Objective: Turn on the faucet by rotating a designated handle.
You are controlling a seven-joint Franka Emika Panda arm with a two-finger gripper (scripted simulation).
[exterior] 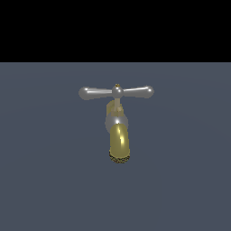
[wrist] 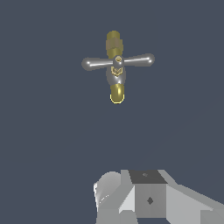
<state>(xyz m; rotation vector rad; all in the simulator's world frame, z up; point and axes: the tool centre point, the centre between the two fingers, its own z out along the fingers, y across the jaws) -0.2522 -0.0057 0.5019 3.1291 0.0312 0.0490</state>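
Alone on a flat grey-blue surface point(exterior: 40, 180) stood the faucet point(exterior: 119, 143), its glossy gold spout curving down below a silver collar. Its handle point(exterior: 116, 92), a slim silver crossbar with rounded bulb ends, lay level and unobstructed. Whether the pincer was spread or pressed together could not be told.

White arm point(wrist: 148, 199) (end effector unseen)

arm point(wrist: 148, 199): cut off at wrist-view edge; jaws: unseen; faucet point(exterior: 118, 131) base: hidden

A plain slate-grey floor point(exterior: 40, 189) fills the lower part of the exterior view. The faucet point(exterior: 118, 128) stands on it, near frame centre, handle point(exterior: 116, 92) on top.
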